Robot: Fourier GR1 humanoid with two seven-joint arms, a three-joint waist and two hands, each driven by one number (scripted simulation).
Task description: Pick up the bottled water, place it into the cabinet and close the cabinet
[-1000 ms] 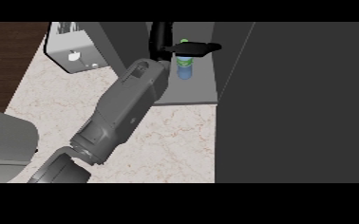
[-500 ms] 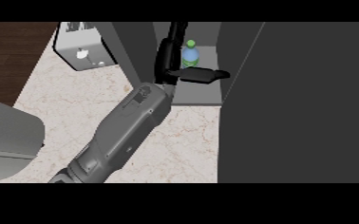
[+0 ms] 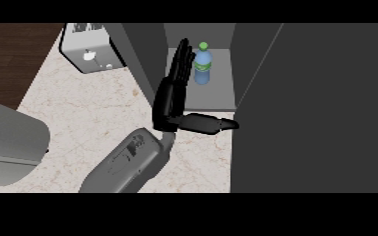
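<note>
The bottled water [image 3: 202, 66] is seen standing up straight on the shelf inside the open cabinet [image 3: 210, 97], with its green cap at the top and its long side running from 12 o'clock to 6 o'clock in the head view. Nothing is held by the left hand [image 3: 174, 97]: its fingers [image 3: 180, 62] are stretched out straight toward 12 o'clock just beside the bottle, at the bottle's 9 o'clock side, and its thumb is stuck out toward 3 o'clock. A pale marble counter [image 3: 74, 105] is seen below, with a white toaster [image 3: 90, 54] at about 10 o'clock and a dark cabinet door [image 3: 310, 110] at 3 o'clock.
</note>
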